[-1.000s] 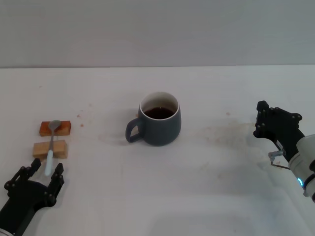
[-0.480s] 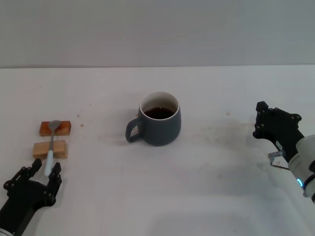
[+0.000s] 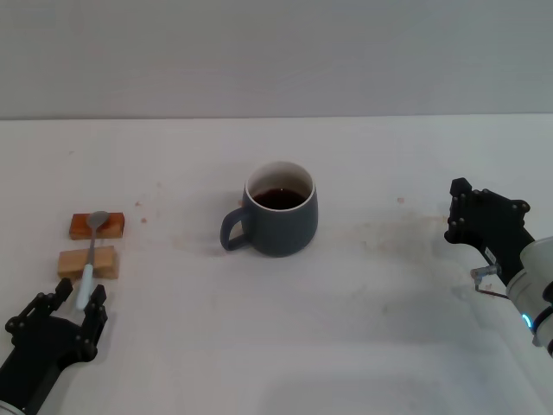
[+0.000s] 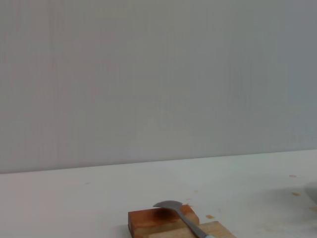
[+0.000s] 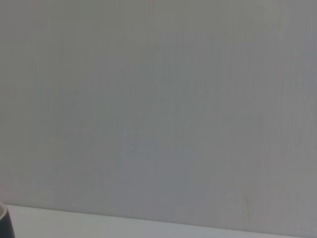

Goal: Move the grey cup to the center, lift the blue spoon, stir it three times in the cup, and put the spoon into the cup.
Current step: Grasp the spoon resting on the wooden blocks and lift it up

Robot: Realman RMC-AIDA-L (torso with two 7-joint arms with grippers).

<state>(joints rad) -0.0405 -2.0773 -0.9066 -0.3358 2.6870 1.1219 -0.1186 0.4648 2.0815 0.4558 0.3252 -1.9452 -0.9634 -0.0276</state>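
The grey cup (image 3: pixel 282 213) stands at the middle of the table with dark liquid inside, its handle turned to my left; a sliver of the cup (image 5: pixel 3 219) shows in the right wrist view. Far left, the blue spoon (image 3: pixel 90 253) lies across two wooden blocks, metal bowl on the farther one and pale handle pointing toward me. My left gripper (image 3: pixel 79 299) is open at the near left, its fingertips flanking the handle's end. In the left wrist view the spoon (image 4: pixel 171 206) rests on the reddish block (image 4: pixel 153 220). My right gripper (image 3: pixel 489 197) hovers shut at the far right, well away from the cup.
The reddish wooden block (image 3: pixel 97 226) and the paler block (image 3: pixel 87 262) sit near the table's left side. Faint stains mark the white table (image 3: pixel 389 285) between cup and right gripper. A grey wall rises behind the table's far edge.
My left gripper has closed a little, and its fingertips still sit at the very end of the spoon handle. Cup and right arm have not moved, but the spoon has turned slightly.
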